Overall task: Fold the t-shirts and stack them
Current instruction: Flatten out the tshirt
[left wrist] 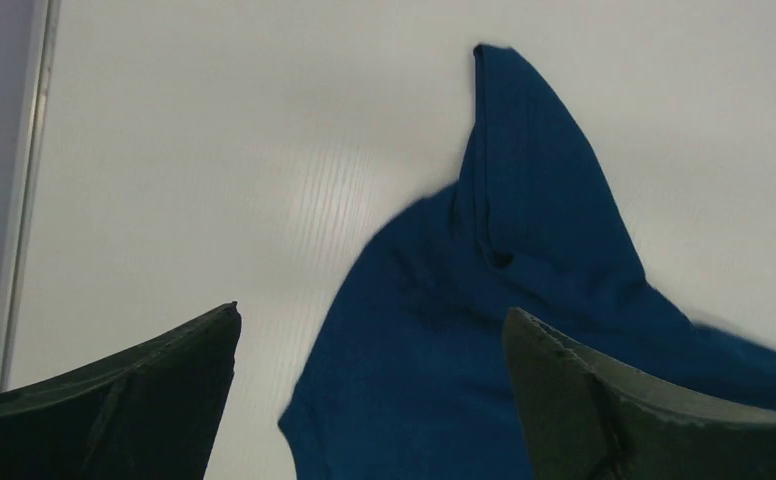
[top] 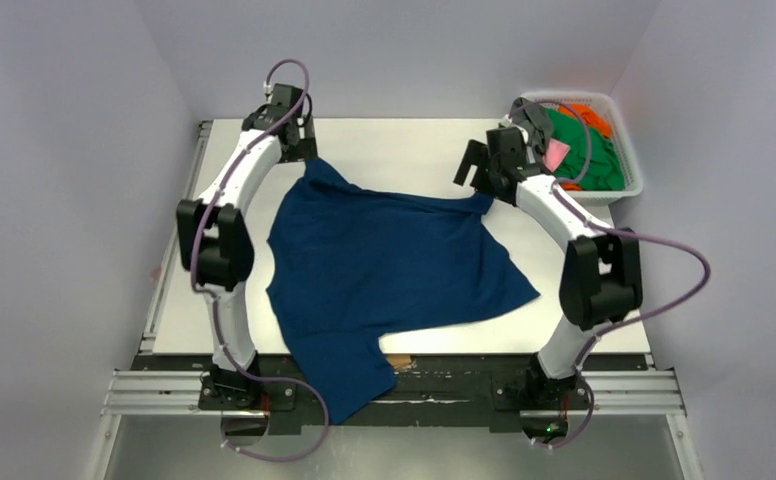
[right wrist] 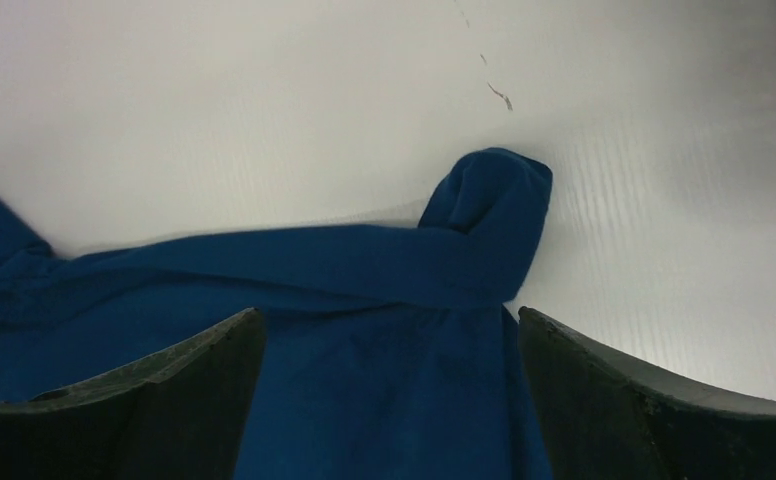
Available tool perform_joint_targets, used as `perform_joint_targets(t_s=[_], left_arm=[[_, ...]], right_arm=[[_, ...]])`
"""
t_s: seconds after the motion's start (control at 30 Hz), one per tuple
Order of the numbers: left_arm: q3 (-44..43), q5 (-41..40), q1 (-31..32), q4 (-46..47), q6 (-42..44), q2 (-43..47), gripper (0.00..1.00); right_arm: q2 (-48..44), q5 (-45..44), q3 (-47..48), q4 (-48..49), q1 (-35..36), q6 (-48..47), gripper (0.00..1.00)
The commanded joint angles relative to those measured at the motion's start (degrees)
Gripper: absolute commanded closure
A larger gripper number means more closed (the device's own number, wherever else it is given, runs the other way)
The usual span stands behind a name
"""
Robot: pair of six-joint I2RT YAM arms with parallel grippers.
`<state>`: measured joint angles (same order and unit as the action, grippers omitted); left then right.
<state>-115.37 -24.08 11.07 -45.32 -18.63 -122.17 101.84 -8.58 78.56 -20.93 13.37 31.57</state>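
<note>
While pale walls (top: pixel 64 150) ring the white table (top: pixel 394 150) (basket (top: pixel 632 190) at 2 o'clock), left gripper (left wrist: pixel 372 312) and right gripper (right wrist: pixel 391 312) gape above the navy t-shirt (top: pixel 384 260), empty.

White table (top: pixel 394 140), navy t-shirt (top: pixel 384 270) spread rumpled on it, one part overhanging near edge

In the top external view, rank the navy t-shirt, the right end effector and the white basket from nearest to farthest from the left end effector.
From the left end effector:
1. navy t-shirt: its far-left corner lies right beside it.
2. right end effector: across the table, to the right.
3. white basket: far-right corner, beyond the right arm.
</note>
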Motion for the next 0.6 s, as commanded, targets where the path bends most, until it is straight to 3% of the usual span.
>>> perform_joint_targets(t_s=[0.0, 0.1, 0.27, 0.37, 0.57], left_arm=[[16.34, 7.38, 0.09, 6.54, -7.34, 21.21, 0.0], [29.3, 12.83, 0.09, 8.96, -10.57, 28.49, 0.0], [44.59, 23.08, 0.11, 13.46, -14.57, 33.76, 0.0], [49.78, 26.48, 0.17, 16.97, -15.9, 33.0, 0.0], [50.42, 31.53, 0.27, 17.85, -17.76, 27.05, 0.0]], right_arm=[[-10.28, -1.22, -6.75, -0.97, -0.09, -3.07, 0.06], [-14.9, -0.53, -13.95, -0.98, -0.14, -2.36, 0.06], [-17.67, 8.94, -23.11, 3.79, -0.09, -0.87, 0.06], [-16.17, 10.93, -26.06, 5.68, -0.14, 0.17, 0.06], [-15.36, 12.46, -34.9, 12.22, -2.31, 5.25, 0.06]])
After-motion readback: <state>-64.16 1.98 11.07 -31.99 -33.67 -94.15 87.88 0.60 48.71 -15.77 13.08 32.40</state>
